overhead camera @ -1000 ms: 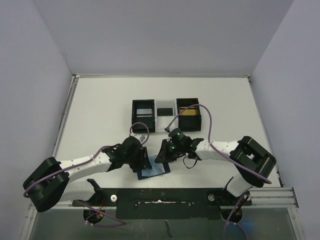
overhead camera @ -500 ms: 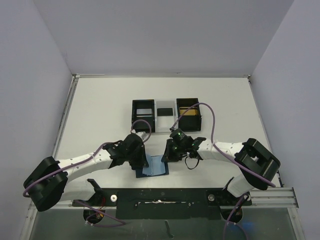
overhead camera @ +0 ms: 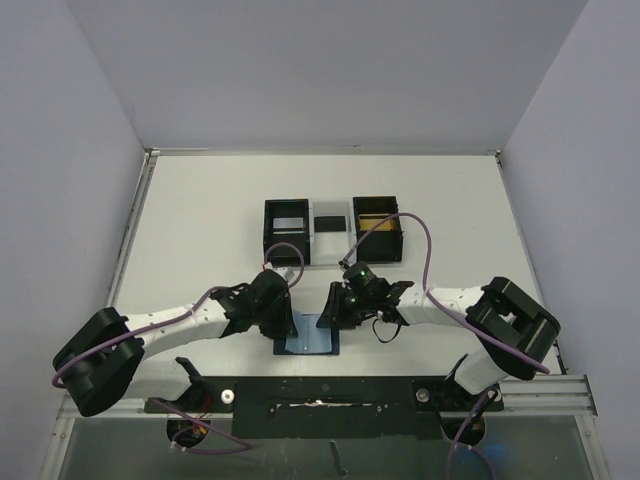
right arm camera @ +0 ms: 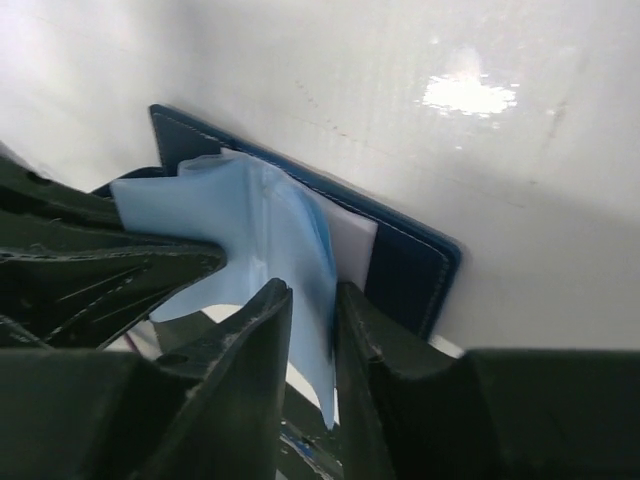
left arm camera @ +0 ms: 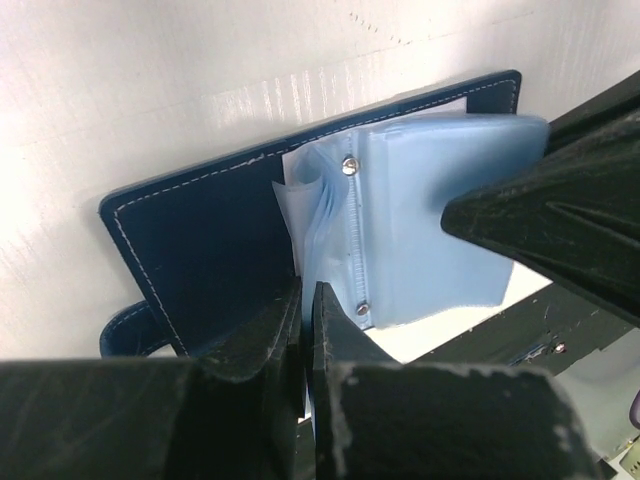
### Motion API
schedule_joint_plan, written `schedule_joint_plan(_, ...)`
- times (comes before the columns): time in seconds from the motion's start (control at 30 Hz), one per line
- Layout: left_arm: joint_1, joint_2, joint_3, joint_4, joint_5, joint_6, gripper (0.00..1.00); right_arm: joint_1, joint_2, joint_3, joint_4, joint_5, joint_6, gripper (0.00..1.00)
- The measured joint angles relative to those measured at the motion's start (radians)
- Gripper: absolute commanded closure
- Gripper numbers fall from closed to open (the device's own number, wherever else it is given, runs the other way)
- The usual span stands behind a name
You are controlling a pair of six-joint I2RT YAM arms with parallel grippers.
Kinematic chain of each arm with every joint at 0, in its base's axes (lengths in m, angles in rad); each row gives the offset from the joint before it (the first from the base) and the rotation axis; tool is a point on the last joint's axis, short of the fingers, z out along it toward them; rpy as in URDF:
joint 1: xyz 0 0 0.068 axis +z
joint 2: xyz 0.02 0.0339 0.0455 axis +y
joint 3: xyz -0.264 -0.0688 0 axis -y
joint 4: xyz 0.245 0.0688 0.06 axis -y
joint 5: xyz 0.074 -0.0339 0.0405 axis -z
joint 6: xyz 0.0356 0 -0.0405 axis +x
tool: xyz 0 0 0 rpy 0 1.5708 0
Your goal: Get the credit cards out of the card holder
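Note:
The card holder point(overhead camera: 308, 341) is a navy wallet lying open near the table's front edge, its light blue plastic sleeves fanned up. My left gripper point(overhead camera: 288, 322) is at its left half; in the left wrist view its jaws point(left arm camera: 306, 296) are pinched together at the spine, between the navy cover point(left arm camera: 210, 240) and the sleeves point(left arm camera: 430, 230). My right gripper point(overhead camera: 335, 312) is at the right half. Its jaws point(right arm camera: 312, 292) stand narrowly apart with a blue sleeve point(right arm camera: 280, 230) between them, lying against the right finger. A pale flat edge point(right arm camera: 352, 248) shows under the sleeves; I cannot tell whether it is a credit card.
Two black boxes joined by a clear section point(overhead camera: 332, 232) stand behind the wallet; the right box holds something gold point(overhead camera: 378, 222). A black rail point(overhead camera: 330, 400) runs along the front edge just below the wallet. Grey walls close the table in on three sides.
The wallet has turned from tilted to square with the front edge. Both grippers have shifted slightly with it, and the right gripper has come in closer over the sleeves.

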Motion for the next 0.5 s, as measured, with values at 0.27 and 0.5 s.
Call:
schedule_joint_plan(0.27,-0.008,0.002,-0.033,0.059,0.0,-0.032,1.0,0.0,0.024,-0.039,0.214,-0.127,0.05,0.94)
schedule_joint_plan(0.5,-0.014,0.004,-0.037,0.076,0.0,-0.044,1.0,0.0,0.071,-0.042,0.305,-0.179,0.084,0.93)
